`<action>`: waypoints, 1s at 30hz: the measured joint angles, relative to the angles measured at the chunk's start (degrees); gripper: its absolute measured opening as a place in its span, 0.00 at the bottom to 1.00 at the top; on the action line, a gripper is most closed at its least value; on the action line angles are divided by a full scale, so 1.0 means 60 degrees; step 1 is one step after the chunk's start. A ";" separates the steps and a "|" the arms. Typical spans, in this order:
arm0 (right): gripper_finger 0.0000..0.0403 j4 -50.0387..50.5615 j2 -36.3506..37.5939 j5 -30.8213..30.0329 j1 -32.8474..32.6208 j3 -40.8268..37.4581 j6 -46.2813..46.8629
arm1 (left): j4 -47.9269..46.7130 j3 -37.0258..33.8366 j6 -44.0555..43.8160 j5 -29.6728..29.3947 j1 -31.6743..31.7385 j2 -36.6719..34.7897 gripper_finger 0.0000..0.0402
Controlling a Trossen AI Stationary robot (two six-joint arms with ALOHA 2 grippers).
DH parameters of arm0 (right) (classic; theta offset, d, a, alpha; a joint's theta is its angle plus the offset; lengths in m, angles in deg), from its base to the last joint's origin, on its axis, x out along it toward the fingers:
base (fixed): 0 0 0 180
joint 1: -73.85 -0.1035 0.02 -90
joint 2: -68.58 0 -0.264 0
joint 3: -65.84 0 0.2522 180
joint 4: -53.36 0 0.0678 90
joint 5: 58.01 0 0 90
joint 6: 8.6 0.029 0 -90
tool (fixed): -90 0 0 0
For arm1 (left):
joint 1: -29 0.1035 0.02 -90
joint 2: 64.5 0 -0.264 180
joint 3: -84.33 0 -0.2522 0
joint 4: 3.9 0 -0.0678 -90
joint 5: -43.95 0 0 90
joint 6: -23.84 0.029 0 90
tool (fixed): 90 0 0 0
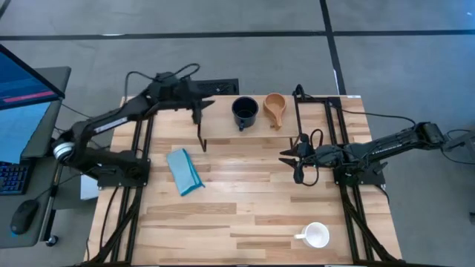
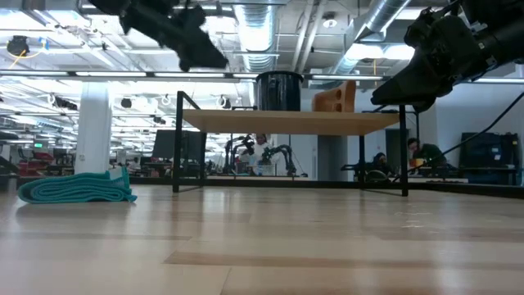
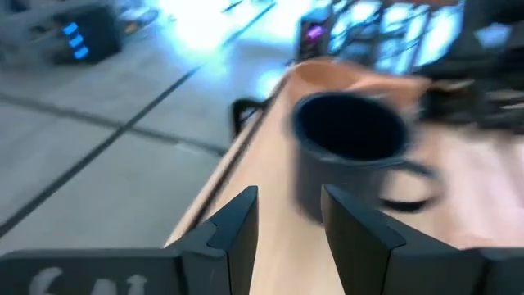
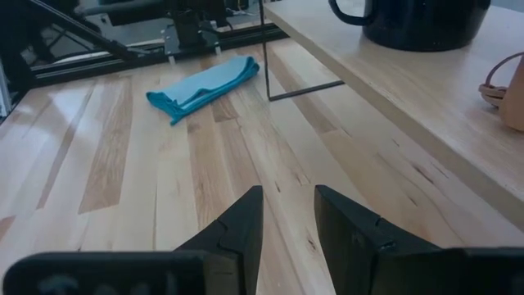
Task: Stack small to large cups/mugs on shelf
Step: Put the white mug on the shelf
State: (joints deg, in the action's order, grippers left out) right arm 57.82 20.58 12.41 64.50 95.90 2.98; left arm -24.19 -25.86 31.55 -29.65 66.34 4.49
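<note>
The dark mug (image 1: 244, 111) and the small tan wooden cup (image 1: 274, 108) stand side by side on the shelf (image 1: 312, 122), a light plank on thin black legs at the table's far side. Both also show in the low view, the mug (image 2: 278, 90) and the cup (image 2: 336, 97). The white mug (image 1: 316, 236) stands upright on the table near its near right corner. My left gripper (image 1: 202, 104) hovers over the shelf's left end, a little open and empty, pointing at the dark mug (image 3: 352, 143). My right gripper (image 1: 293, 162) hovers over the table just in front of the shelf, open and empty.
A folded blue cloth (image 1: 184, 170) lies on the table, left of centre, in front of the shelf's left legs. Bare tabletop lies between the shelf and the white mug. A monitor and keyboard stand beyond the table's left edge.
</note>
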 joint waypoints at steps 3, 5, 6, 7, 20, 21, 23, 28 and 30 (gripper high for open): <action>0.33 -0.0014 0.0003 0.0000 0.0000 0.0000 0.0002 | -0.0061 -0.0474 -0.0154 0.0600 -0.0047 -0.0916 0.31; 0.33 -0.0030 0.0003 0.0000 0.0000 0.0000 -0.0002 | 0.0120 -0.0900 -0.0326 0.0511 -0.0160 -0.1461 0.31; 0.33 -0.0031 0.0001 0.0000 0.0000 0.0000 -0.0002 | 0.0171 -0.1120 -0.0379 0.0418 -0.0219 -0.1715 0.31; 0.33 -0.0035 0.0001 0.0000 0.0000 0.0000 -0.0002 | 0.0187 -0.1399 -0.0418 0.0391 -0.0270 -0.1995 0.31; 0.33 -0.0631 0.0003 0.0000 0.0000 0.0000 0.0002 | 0.3430 -0.5514 -0.1882 0.1167 -0.1227 -0.4783 0.31; 0.33 -0.0630 0.0003 0.0000 0.0000 0.0002 0.0002 | 0.3626 -0.5651 -0.1922 0.1171 -0.1351 -0.4882 0.31; 0.33 -0.0630 0.0002 0.0000 0.0000 0.0000 0.0002 | 0.3946 -0.5833 -0.1982 0.1284 -0.1637 -0.4987 0.31; 0.33 -0.0627 0.0003 0.0000 0.0000 0.0001 0.0002 | 0.4153 -0.5871 -0.1609 0.1873 -0.2315 -0.4995 0.31; 0.33 -0.0616 0.0003 0.0002 0.0000 0.0002 0.0002 | 0.4190 -0.5871 -0.1543 0.1981 -0.2575 -0.4988 0.31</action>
State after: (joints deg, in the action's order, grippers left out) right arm 54.13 20.60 12.43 64.50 95.90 2.99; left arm 0.95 -61.09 22.29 -17.77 50.89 -25.44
